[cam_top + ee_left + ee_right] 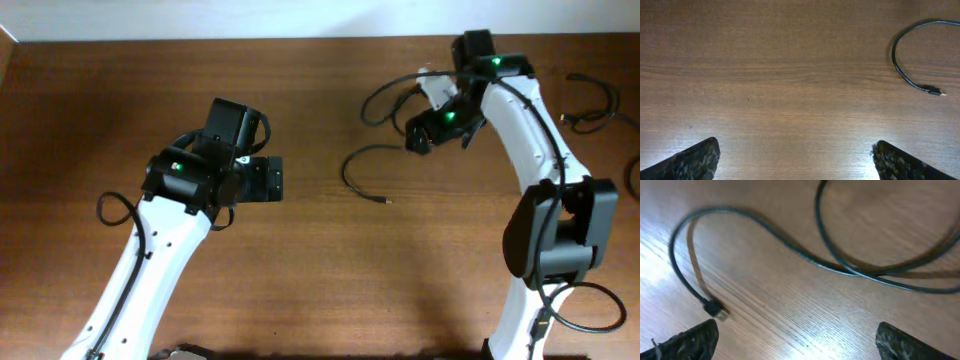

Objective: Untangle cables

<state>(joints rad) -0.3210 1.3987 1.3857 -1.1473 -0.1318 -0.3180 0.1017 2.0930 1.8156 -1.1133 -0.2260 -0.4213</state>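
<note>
Overhead: on the brown wooden table (320, 270), a thin black curved cable (348, 166) with a small plug lies between the arms. A black looped cable (378, 95) lies beside the right gripper (418, 138).

Left wrist: the left gripper (797, 160) is spread wide and empty, with the curved cable well apart at upper right.

Right wrist: the right gripper's fingers (687, 340) are parted and hold nothing. Crossing black cable strands (860, 272) lie ahead.

Three or four cables (352, 160); two arms (150, 255).
</note>
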